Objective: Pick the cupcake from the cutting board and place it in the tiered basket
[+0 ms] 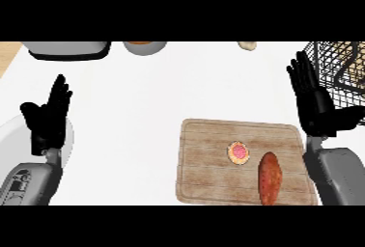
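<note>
While both hands are held spread and empty, the cupcake (239,152) is seen resting on the cutting board (206,169) beside a sweet potato. The left hand (46,120) is raised at the counter's left; the right hand (317,103) is positioned beside the tiered basket (339,72).

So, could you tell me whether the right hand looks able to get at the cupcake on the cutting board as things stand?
Probably yes. The right hand is open above the cutting board's far right corner, and nothing lies between it and the cupcake; the long reddish-brown item sits nearer the robot.
</note>
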`<state>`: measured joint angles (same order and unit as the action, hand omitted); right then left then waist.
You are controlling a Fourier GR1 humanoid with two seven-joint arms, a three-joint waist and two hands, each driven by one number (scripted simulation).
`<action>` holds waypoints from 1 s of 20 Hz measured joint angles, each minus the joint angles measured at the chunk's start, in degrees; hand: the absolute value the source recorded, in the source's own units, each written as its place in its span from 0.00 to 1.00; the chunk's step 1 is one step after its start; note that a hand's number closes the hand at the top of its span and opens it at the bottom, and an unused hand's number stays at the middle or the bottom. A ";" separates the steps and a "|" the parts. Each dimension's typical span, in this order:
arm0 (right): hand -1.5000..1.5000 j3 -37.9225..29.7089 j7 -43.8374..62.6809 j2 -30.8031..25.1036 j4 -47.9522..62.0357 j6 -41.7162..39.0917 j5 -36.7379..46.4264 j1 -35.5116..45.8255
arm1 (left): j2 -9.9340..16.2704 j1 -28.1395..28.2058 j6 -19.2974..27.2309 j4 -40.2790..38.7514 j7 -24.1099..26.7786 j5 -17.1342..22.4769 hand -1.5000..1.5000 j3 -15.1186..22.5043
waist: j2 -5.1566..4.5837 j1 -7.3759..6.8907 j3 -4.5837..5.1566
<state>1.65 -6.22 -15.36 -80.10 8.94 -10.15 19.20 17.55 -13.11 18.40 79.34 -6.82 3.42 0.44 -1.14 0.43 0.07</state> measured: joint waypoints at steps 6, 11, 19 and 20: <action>1.00 0.84 5.43 0.79 -4.17 -6.66 -6.03 -2.75 | 3.53 0.87 -3.35 -0.83 3.61 -3.24 0.50 0.59 | 0.99 -0.01 -0.05; 0.00 -1.63 9.53 -1.25 -1.97 4.73 1.53 -9.69 | 4.55 2.30 -4.70 -0.47 4.15 -4.27 0.50 1.75 | 1.39 1.74 -0.04; 0.00 1.01 25.15 -9.36 -22.33 5.98 7.68 -21.23 | 4.98 3.73 -7.13 1.13 4.09 -4.79 0.50 2.06 | 1.47 0.79 0.04; 0.00 1.12 27.08 -11.61 -23.37 3.82 7.48 -21.27 | 5.15 3.97 -7.37 1.84 3.73 -4.77 0.50 2.14 | 1.49 0.52 0.05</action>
<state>2.77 20.86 -26.97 -103.47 12.76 -2.67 -2.07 22.70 -9.14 11.04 81.18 -3.08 -1.35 2.58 0.35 0.95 0.12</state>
